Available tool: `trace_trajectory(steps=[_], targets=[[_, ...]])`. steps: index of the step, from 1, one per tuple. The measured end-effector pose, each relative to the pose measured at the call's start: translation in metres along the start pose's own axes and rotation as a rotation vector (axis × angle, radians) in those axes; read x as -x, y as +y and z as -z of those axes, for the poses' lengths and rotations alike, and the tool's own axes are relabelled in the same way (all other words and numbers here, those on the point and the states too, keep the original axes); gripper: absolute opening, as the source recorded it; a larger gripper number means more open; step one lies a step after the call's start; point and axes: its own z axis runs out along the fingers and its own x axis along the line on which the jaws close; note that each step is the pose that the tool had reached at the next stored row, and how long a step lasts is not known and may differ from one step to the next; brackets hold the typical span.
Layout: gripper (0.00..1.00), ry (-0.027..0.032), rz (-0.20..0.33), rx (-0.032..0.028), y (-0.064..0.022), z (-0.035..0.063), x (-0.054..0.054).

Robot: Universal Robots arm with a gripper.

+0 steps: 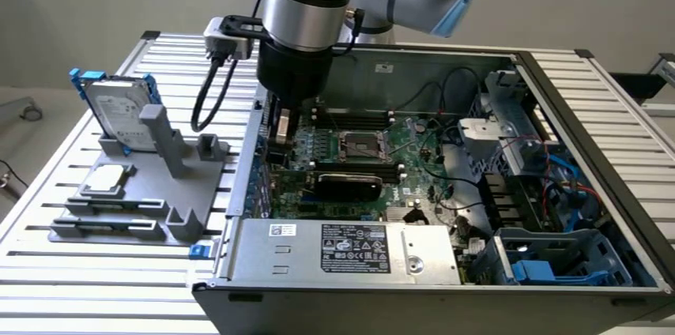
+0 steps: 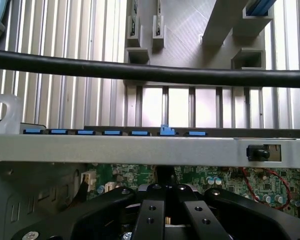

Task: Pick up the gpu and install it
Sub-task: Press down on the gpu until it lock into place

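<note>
Black claw [image 2: 165,200] was clamped shut down inside one open case [image 1: 422,268]; couldn't tell if it held one gpu [image 1: 348,185].

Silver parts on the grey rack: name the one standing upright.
The hard drive in the blue frame stands upright; the smaller silver square part lies flat on the rack.

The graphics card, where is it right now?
In the exterior view the graphics card stands upright under the gripper, inside the computer case by its wall on that view's left, above the motherboard.
</note>
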Motion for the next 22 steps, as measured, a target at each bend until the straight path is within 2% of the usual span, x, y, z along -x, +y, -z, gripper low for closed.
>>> trace_trajectory(steps=[5, 22], targets=[[0.11, -0.0004, -0.004, 0.0035, 0.0, 0.0002, 0.0007], [0.11, -0.001, -0.008, 0.0072, 0.0007, 0.0036, 0.0007]])
